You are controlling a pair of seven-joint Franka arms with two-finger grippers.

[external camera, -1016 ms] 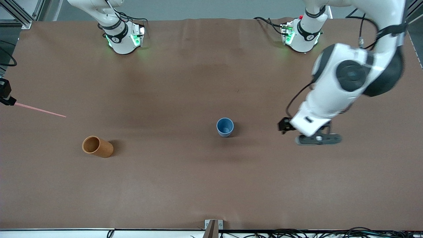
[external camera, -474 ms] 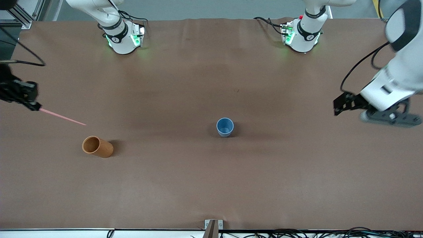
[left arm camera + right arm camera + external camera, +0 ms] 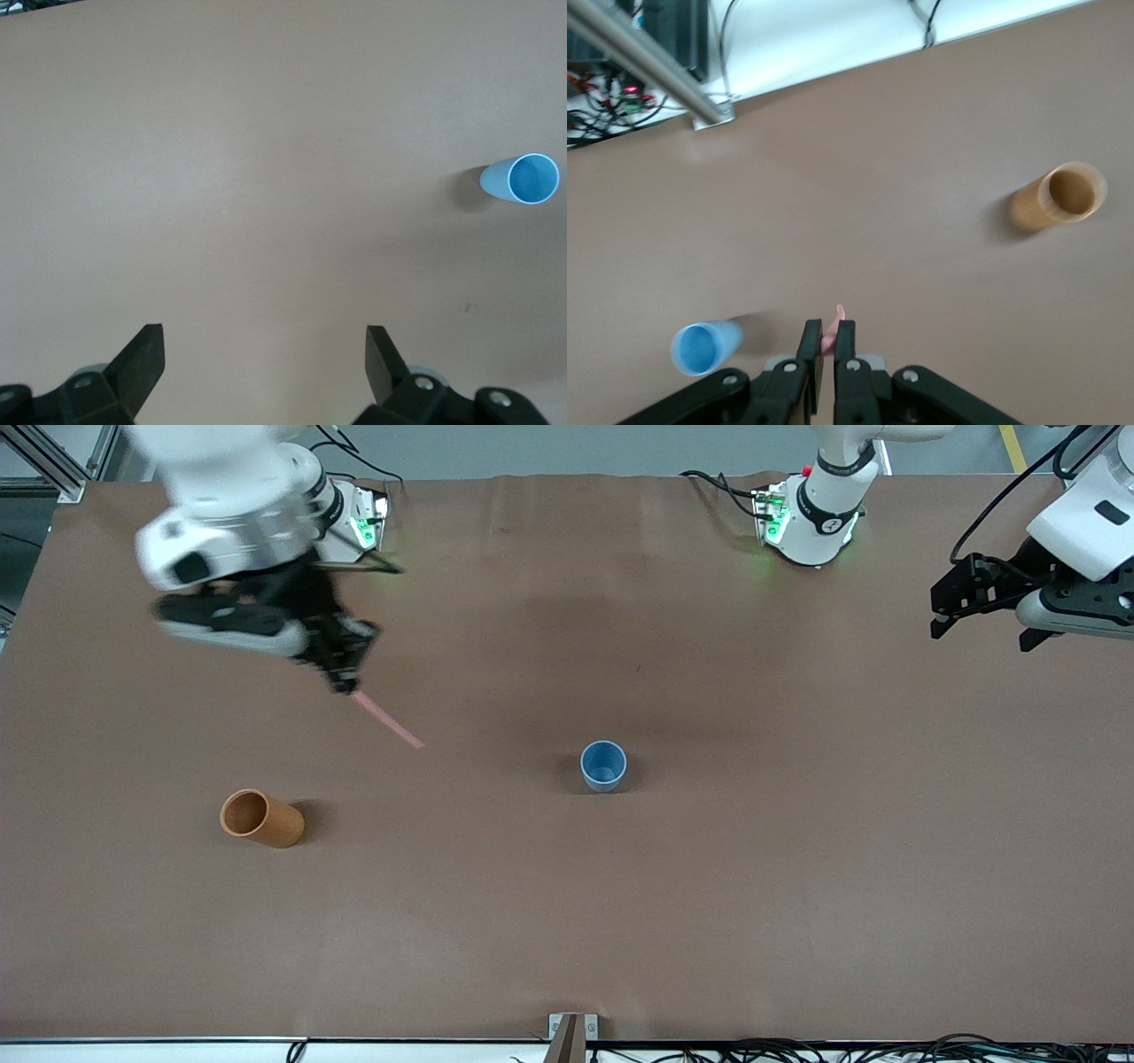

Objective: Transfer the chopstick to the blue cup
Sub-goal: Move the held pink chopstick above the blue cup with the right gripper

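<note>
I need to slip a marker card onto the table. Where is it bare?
Bare table lies between the blue cup and the front camera, and between that cup and the orange-brown cup. The right gripper carries the chopstick above the table near the orange-brown cup.

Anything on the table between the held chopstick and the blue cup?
Nothing visible. The right hand is shut on the chopstick, up over bare table. The blue cup stands upright with open table around it. The orange-brown cup sits off that line, and the left hand waits open at its own end.
</note>
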